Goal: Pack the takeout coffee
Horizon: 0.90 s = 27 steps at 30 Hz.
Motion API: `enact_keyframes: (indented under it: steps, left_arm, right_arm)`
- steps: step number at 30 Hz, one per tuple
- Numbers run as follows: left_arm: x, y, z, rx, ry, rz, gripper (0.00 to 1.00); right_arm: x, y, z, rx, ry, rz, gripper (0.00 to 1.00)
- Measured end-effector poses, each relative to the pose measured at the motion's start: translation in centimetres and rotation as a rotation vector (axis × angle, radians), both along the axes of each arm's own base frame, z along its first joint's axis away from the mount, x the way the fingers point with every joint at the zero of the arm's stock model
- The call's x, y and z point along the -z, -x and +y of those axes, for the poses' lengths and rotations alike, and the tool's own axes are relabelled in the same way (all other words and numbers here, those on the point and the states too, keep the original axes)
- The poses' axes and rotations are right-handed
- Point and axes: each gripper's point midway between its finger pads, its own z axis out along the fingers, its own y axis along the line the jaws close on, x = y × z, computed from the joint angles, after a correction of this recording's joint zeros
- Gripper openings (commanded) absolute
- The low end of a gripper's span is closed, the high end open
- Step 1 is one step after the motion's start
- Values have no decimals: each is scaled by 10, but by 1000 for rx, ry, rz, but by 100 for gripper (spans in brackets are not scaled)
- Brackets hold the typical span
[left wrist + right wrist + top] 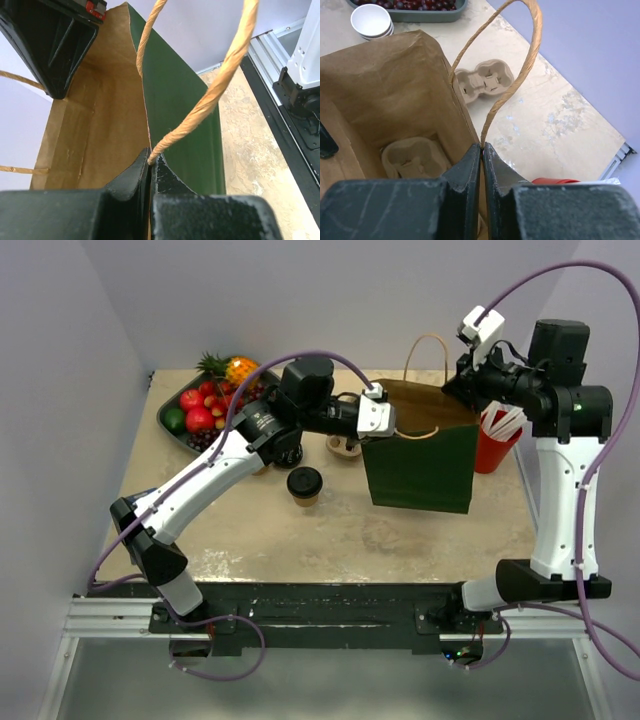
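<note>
One green paper bag stands upright and open on the worktop, kraft-brown inside, with two twisted paper handles. Both arms are at its mouth. The left fingers are clenched on the rim of one wall, right at the foot of a handle. The right fingers are pinched shut on the opposite wall, also beside a handle's foot. Only one lidded coffee cup is plainly in view: it is tan with a round black lid and stands on the worktop outside the bag, to its left and apart from it, near the left arm's forearm. One unlidded cup, white inside, sits close to the fruit tray; whether it is nested in another cup I cannot tell. There are two pulp carriers. One carrier in the bag lies on the bag's floor with both wells bare. One carrier on the worktop lies just outside the bag wall, also bare. One red cup holding white straws stands just beside the bag on its right. The single tray at the far left corner carries mixed fruit, including red apples, dark grapes and a green piece.
</note>
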Motion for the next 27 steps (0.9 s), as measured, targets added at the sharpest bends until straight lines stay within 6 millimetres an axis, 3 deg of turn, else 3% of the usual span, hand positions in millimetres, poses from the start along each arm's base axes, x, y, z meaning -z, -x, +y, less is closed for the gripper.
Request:
enact_keyframes:
  steps: [3,6,7,8,9,10,11,12,14,17,19,22,24,27]
  left_arm:
    - [1,0,1,0,-5,4,0]
    - [7,1,1,1,-21,10,1]
    - [13,2,2,2,-31,17,35]
    - [22,3,3,3,-47,29,50]
    - [36,4,2,7,-66,40,64]
    - [53,6,3,5,-93,52,94]
    - [73,9,5,5,-127,67,99]
    - [88,13,6,6,-154,74,99]
    - [129,28,9,7,-229,120,99]
    - [153,47,10,22,-278,135,99]
    - [146,54,8,33,-263,119,98]
    - [121,56,8,37,-203,77,90]
    - [103,55,5,44,-165,53,84]
    - [84,57,3,64,-129,27,67]
  right_arm:
    - [7,-1,0,1,-2,23,9]
    - [27,-2,0,0,2,66,12]
    - [40,0,-1,-1,6,88,19]
    - [56,4,-1,-2,11,116,53]
    - [77,11,-2,-3,17,156,62]
    - [93,18,-2,4,14,197,68]
    - [113,27,-3,1,21,225,78]
    - [134,40,-3,1,21,276,83]
    - [155,62,-2,1,16,335,86]
    - [141,71,-1,-3,5,285,86]
    - [123,70,1,-10,-6,233,86]
    - [101,65,6,-31,-26,170,86]
    - [98,61,8,-43,-36,167,85]
    - [104,57,12,-64,-50,205,72]
